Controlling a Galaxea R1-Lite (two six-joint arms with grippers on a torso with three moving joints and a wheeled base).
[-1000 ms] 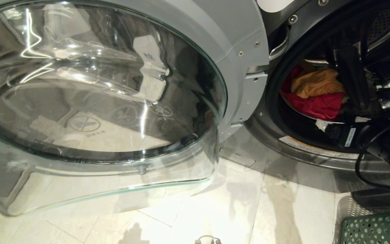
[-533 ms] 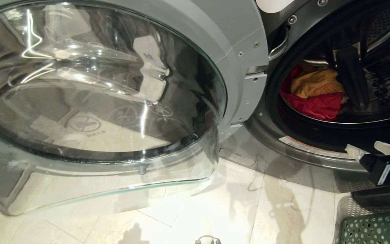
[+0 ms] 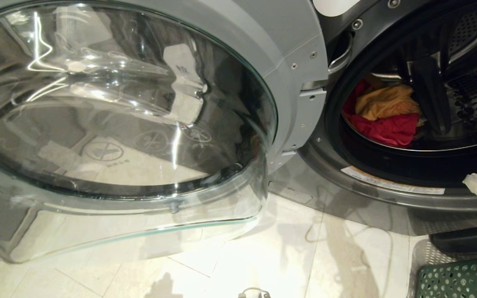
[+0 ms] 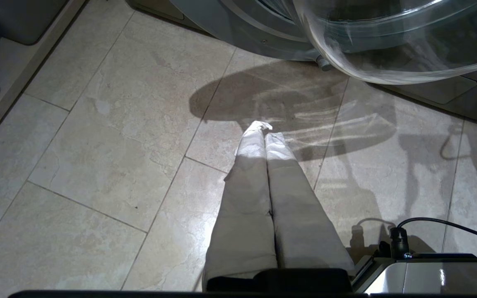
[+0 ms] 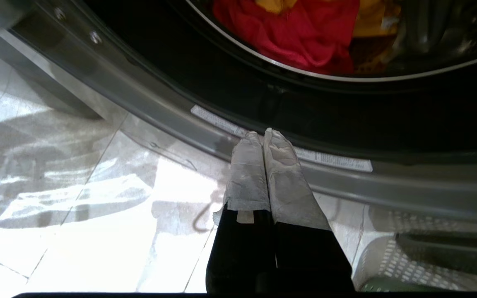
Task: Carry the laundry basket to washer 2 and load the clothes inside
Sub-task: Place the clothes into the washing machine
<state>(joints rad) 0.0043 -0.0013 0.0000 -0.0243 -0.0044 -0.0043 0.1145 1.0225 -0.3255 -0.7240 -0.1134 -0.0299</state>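
Note:
The dark grey washer point(image 3: 304, 174) stands with its round glass door point(image 3: 118, 124) swung open to the left. Inside the drum lie clothes: a yellow garment point(image 3: 387, 102) on top of a pink-red garment point(image 3: 387, 128), both also in the right wrist view, the pink-red garment point(image 5: 304, 33) and the yellow garment point(image 5: 371, 20). My right gripper point(image 3: 476, 184) point(image 5: 262, 134) is shut and empty, just outside the lower rim of the opening. The green laundry basket point(image 3: 458, 279) sits on the floor below it. My left gripper point(image 4: 263, 128) is shut, empty, hanging over the tiles.
The open door fills the left and middle of the head view and overhangs the pale tiled floor point(image 3: 288, 256). A label strip point(image 5: 329, 159) runs along the opening's lower rim. A dark step or plinth point(image 4: 10, 25) borders the floor beside the left arm.
My right gripper has drawn back out of the drum, toward the right edge, and its fingers have shut with nothing in them. The garments stay in the drum.

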